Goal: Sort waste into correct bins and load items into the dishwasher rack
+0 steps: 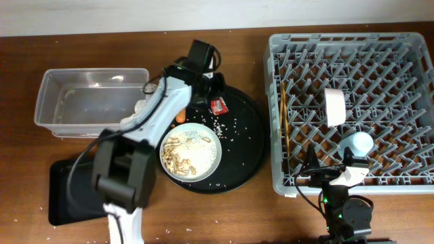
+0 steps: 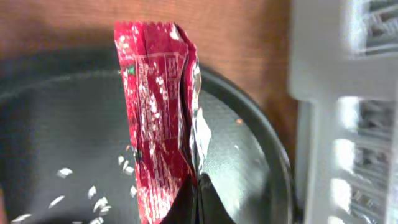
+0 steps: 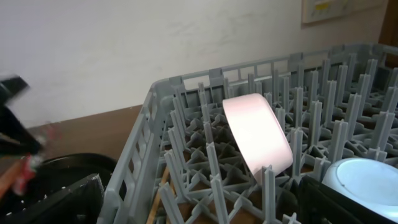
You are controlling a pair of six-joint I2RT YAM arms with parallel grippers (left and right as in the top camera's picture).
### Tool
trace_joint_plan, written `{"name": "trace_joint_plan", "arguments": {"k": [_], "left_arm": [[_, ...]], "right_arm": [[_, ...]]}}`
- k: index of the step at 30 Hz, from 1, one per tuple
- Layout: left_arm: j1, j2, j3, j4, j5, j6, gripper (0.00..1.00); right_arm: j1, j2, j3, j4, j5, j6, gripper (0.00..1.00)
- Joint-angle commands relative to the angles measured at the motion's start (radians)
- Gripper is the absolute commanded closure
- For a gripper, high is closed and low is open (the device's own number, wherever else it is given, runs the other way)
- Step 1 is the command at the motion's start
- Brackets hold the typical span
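Wooden table [image 1: 27, 54]: left gripper [image 1: 215, 95] holding the red wrapper [image 1: 218, 105], right gripper [image 1: 331, 169] spread wide at the rack [image 1: 352, 38].
Overhead: the left gripper is over the far part of the round black tray [image 1: 252, 163], with the red wrapper at its tip. The carrot [image 1: 180, 116] and the grey bowl [image 1: 203, 166] of food scraps [image 1: 180, 159] are on that tray, with rice [image 1: 227, 129] scattered nearby. The clear tub [image 1: 91, 102] stands to the left and the shallow black tray [image 1: 64, 196] lies at the front-left. The rack holds the white bowl [image 1: 335, 106] on edge, the blue cup [image 1: 357, 144] and the chopsticks [image 1: 283, 125]; the right gripper is at its near wall. Left wrist: fingertips [image 2: 210, 202] are pinched shut on the wrapper's lower edge, over the round tray. Right wrist: fingers [image 3: 348, 205] are parted and hold nothing; the white bowl stands between pegs [image 3: 211, 162], with the cup beside it.
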Motion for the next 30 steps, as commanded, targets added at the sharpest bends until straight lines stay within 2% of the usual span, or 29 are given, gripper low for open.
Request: {"name": "trace_joint_plan", "arguments": {"k": [1,3,6,7,8,9,10,11,13,14,15,17,18,20,21,22,25,27,29,30], "left_arm": [[0.087,-0.226,0.04,-0.166,-0.179,0.136,1.0],[0.187,-0.252,0.04,-0.288,-0.31,0.135,0.99],[0.396,-0.213,-0.017,-0.303,-0.311,0.105,0.99],[0.424,-0.192,-0.03,-0.292,-0.312,0.105,0.99],[0.444,-0.164,-0.04,-0.284,-0.312,0.105,0.65],[0.462,-0.125,-0.043,-0.248,-0.312,0.105,0.2],[0.475,-0.11,-0.042,-0.21,-0.311,0.111,0.18],[0.478,-0.12,-0.015,-0.213,-0.305,0.122,0.18],[0.472,-0.184,0.089,-0.347,-0.148,0.154,0.18],[0.46,-0.211,0.1,-0.399,-0.108,0.154,0.25],[0.421,-0.232,0.1,-0.448,-0.102,0.188,0.28],[0.285,-0.229,0.068,-0.508,-0.233,0.241,0.38],[0.212,-0.222,0.009,-0.468,-0.312,0.241,0.54],[0.104,-0.17,-0.137,-0.308,-0.394,0.24,0.53],[0.098,-0.149,-0.18,-0.24,-0.394,0.237,0.43],[0.099,-0.12,-0.206,-0.19,-0.393,0.237,0.41],[0.098,-0.001,-0.213,-0.106,-0.287,0.286,0.39],[0.098,0.064,-0.213,-0.069,-0.3,0.286,0.38],[0.099,0.108,-0.213,-0.028,-0.319,0.285,0.41],[0.101,0.107,-0.212,-0.026,-0.32,0.285,0.51]], "right_arm": [[-0.006,-0.006,-0.009,-0.001,-0.001,0.007,0.02],[-0.006,-0.006,-0.009,-0.001,-0.001,0.007,0.02],[-0.006,-0.006,-0.009,-0.001,-0.001,0.007,0.02],[-0.006,-0.006,-0.009,-0.001,-0.001,0.006,0.02],[-0.006,-0.006,-0.009,-0.001,-0.001,0.006,0.02],[-0.006,-0.006,-0.009,-0.001,-0.001,0.007,0.02],[-0.006,-0.006,-0.009,-0.001,-0.001,0.007,0.02],[-0.006,-0.006,-0.009,-0.001,-0.001,0.006,0.02],[-0.006,-0.006,-0.009,-0.001,-0.001,0.006,0.02],[-0.006,-0.006,-0.009,-0.001,-0.001,0.007,0.02],[-0.006,-0.006,-0.009,-0.001,-0.001,0.007,0.02],[-0.006,-0.006,-0.009,-0.001,-0.001,0.006,0.02],[-0.006,-0.006,-0.009,-0.001,-0.001,0.007,0.02],[-0.006,-0.006,-0.009,-0.001,-0.001,0.006,0.02],[-0.006,-0.006,-0.009,-0.001,-0.001,0.007,0.02],[-0.006,-0.006,-0.009,-0.001,-0.001,0.006,0.02],[-0.006,-0.006,-0.009,-0.001,-0.001,0.006,0.02],[-0.006,-0.006,-0.009,-0.001,-0.001,0.006,0.02],[-0.006,-0.006,-0.009,-0.001,-0.001,0.007,0.02],[-0.006,-0.006,-0.009,-0.001,-0.001,0.007,0.02]]}}
